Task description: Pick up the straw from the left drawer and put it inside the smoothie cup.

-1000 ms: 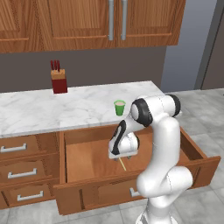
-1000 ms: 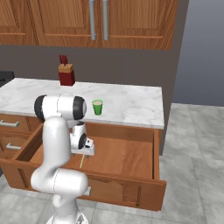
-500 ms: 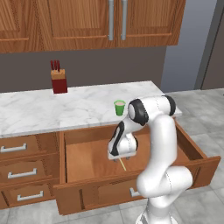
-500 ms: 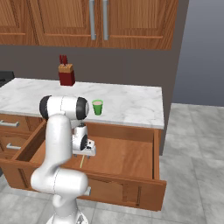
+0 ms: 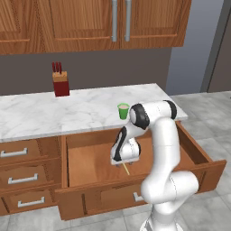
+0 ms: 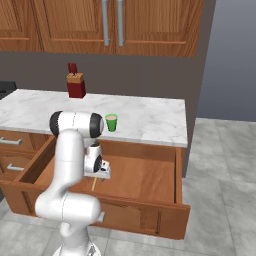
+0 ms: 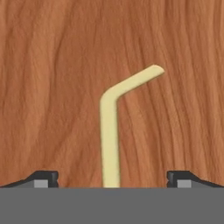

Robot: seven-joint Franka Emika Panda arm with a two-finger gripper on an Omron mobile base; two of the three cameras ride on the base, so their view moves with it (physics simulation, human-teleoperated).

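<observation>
I'm at the pick-up step: my claw (image 7: pixel 112 177) is down inside the open left drawer (image 5: pixel 85 164), pointing at its wooden bottom, and nothing has been lifted yet. The claw is spread about as wide as it goes and has hold of nothing; in the hand view its two tips stand well apart at either side, with the straw (image 7: pixel 110 131) running up between them. The straw lies flat on the drawer bottom, its long part centred in the gap and its short bent end angling away beyond the claw to one side.

From the left base view I see the claw (image 5: pixel 124 161) low over the drawer, with the straw's (image 5: pixel 126 169) free end poking out just beneath it toward the drawer front. The right base view shows the same: claw (image 6: pixel 96 173) low, straw (image 6: pixel 93 183) sticking out below it.

The smoothie cup (image 5: pixel 123 111) stands on the tabletop (image 5: pixel 54 113), above and behind the claw, well apart from it.

As I judge it, the next move calls for closing squarely on the straw. It is thin and lies flat on the wood, so I reckon I must be fully down or the tips will close above it.
</observation>
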